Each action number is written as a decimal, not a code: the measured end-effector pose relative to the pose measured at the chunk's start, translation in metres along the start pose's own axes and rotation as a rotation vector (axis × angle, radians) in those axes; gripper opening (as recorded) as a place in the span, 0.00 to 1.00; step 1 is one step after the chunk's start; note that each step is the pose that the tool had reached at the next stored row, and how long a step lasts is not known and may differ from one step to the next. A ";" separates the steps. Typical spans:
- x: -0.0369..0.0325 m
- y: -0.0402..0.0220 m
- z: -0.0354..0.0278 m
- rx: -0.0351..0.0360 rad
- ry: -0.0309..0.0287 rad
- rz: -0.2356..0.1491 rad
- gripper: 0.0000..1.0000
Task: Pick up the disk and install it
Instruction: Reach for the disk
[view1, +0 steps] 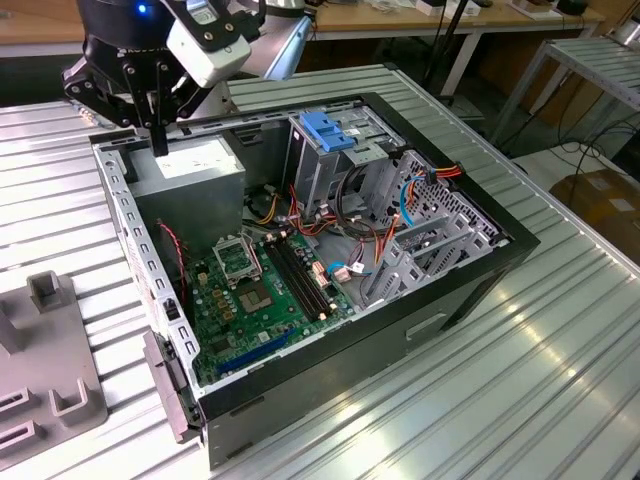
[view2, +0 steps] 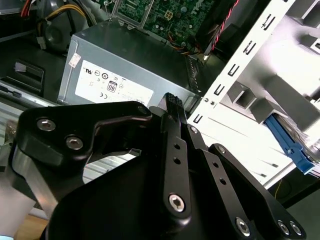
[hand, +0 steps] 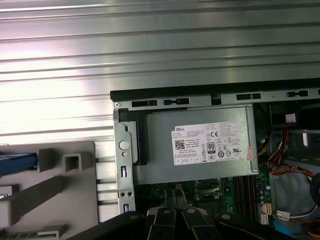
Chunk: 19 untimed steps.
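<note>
My gripper (view1: 159, 142) hangs over the grey power supply box (view1: 195, 168) at the back corner of the open computer case (view1: 470, 290). Its black fingers are shut together with nothing between them, as both wrist views show, with the gripper (hand: 175, 198) pointing down at the box's white label (hand: 212, 144). Of the disk, just a bright-blue side rail (hand: 17, 162) shows, lying on the grey fixture (hand: 75, 195) outside the case wall. In the second wrist view the same blue rail (view2: 291, 146) sits beyond the perforated case wall (view2: 235, 70). The gripper is apart from it.
Inside the case are a green motherboard (view1: 265, 290), loose cables (view1: 345, 225) and a blue-topped metal drive cage (view1: 330, 135). The case stands on a ribbed metal table (view1: 560, 380). The grey fixture (view1: 50, 370) lies at the exterior view's left.
</note>
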<state>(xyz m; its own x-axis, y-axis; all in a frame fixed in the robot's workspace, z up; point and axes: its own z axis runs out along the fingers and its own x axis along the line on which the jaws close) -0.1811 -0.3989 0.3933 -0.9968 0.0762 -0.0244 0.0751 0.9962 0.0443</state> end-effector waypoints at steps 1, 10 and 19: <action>0.0006 0.0000 0.0000 0.0000 0.0000 0.000 0.10; 0.0095 -0.0007 -0.0002 -0.0001 -0.0001 0.000 0.10; 0.0202 -0.0015 -0.0005 -0.0001 0.0000 0.000 0.10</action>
<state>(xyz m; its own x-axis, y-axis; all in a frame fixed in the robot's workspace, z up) -0.2013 -0.3989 0.3933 -0.9968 0.0762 -0.0244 0.0751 0.9962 0.0444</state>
